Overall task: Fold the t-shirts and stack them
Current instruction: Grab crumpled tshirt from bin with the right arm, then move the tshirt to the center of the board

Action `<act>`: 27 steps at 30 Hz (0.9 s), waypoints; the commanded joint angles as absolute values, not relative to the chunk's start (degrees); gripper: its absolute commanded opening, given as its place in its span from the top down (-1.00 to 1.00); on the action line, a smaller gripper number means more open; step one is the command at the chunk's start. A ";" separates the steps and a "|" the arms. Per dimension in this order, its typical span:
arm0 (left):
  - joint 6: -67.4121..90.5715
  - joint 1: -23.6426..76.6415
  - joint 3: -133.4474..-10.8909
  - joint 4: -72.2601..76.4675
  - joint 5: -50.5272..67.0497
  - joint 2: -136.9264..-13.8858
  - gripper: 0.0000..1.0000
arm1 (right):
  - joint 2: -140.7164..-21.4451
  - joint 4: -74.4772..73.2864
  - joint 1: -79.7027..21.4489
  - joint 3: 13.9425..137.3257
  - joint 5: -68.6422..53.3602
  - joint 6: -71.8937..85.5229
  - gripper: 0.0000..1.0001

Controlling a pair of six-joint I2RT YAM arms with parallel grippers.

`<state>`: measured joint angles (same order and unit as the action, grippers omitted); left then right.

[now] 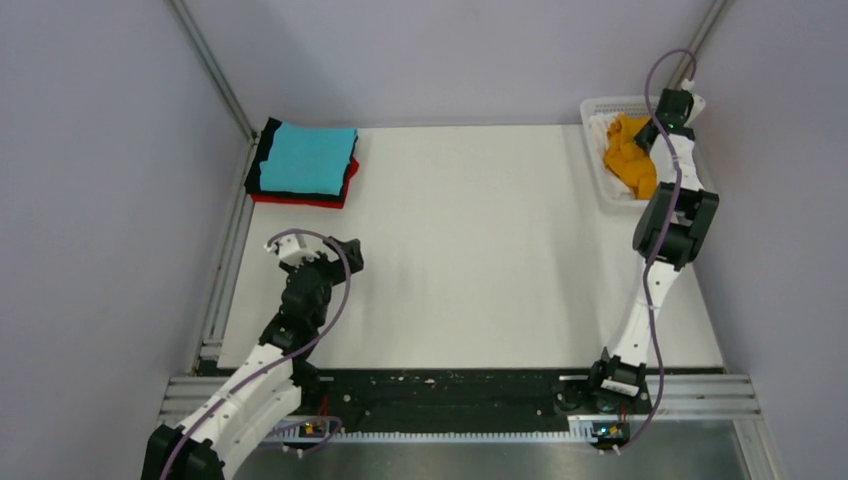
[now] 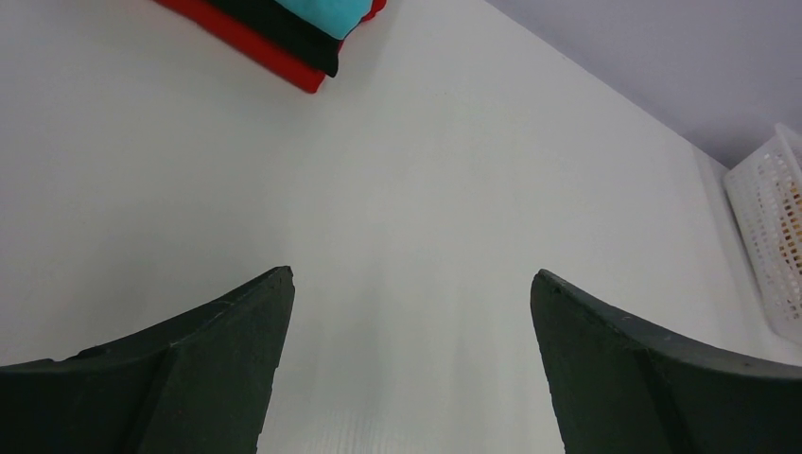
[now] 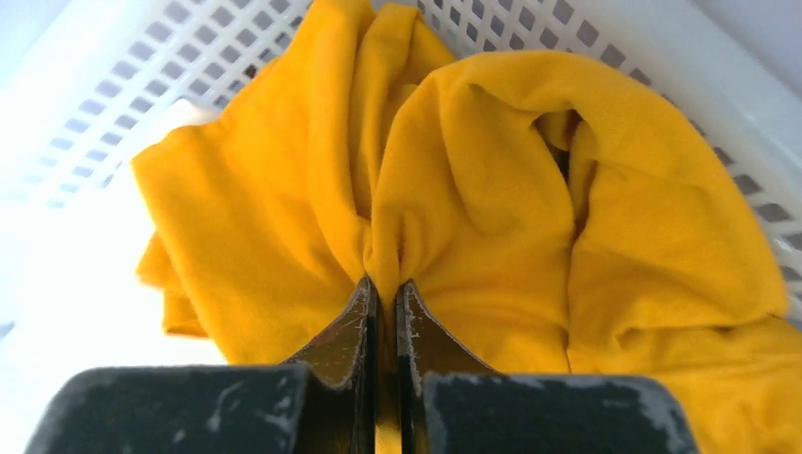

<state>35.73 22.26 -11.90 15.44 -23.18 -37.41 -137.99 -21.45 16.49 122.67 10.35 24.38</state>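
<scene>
The orange-yellow t-shirt (image 1: 628, 158) lies crumpled in the white mesh basket (image 1: 600, 108) at the back right. My right gripper (image 3: 386, 284) is shut on a pinched fold of that orange-yellow shirt (image 3: 492, 180) inside the basket. A folded stack sits at the back left: a cyan shirt (image 1: 310, 158) on top, a black one (image 1: 264, 160) under it, a red one (image 1: 300, 200) at the bottom. The stack's corner shows in the left wrist view (image 2: 284, 38). My left gripper (image 1: 345, 255) is open and empty over bare table (image 2: 412, 274). A white cloth lies under the orange shirt (image 3: 66, 284).
The basket's mesh wall (image 3: 113, 104) rises around the right gripper. The basket also shows at the right edge of the left wrist view (image 2: 771, 227). Grey walls and metal rails enclose the white table (image 1: 480, 250) on the left, back and right.
</scene>
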 commanded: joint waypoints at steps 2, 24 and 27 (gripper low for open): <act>33.91 22.15 -14.79 18.38 -16.64 -37.92 -0.98 | -118.50 -23.70 15.10 122.09 8.83 16.78 1.00; 40.46 22.08 -19.61 0.60 -13.33 -32.21 -0.98 | -79.86 -13.62 -15.61 110.30 -30.51 25.14 1.00; 41.82 22.15 -19.77 -3.04 -13.58 -29.40 -0.98 | -75.77 -4.19 -17.44 96.12 -31.97 29.40 1.00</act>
<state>39.13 22.26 -17.26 2.07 -13.10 -32.51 -80.18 -15.33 -15.33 108.68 -24.43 22.70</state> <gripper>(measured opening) 0.991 0.032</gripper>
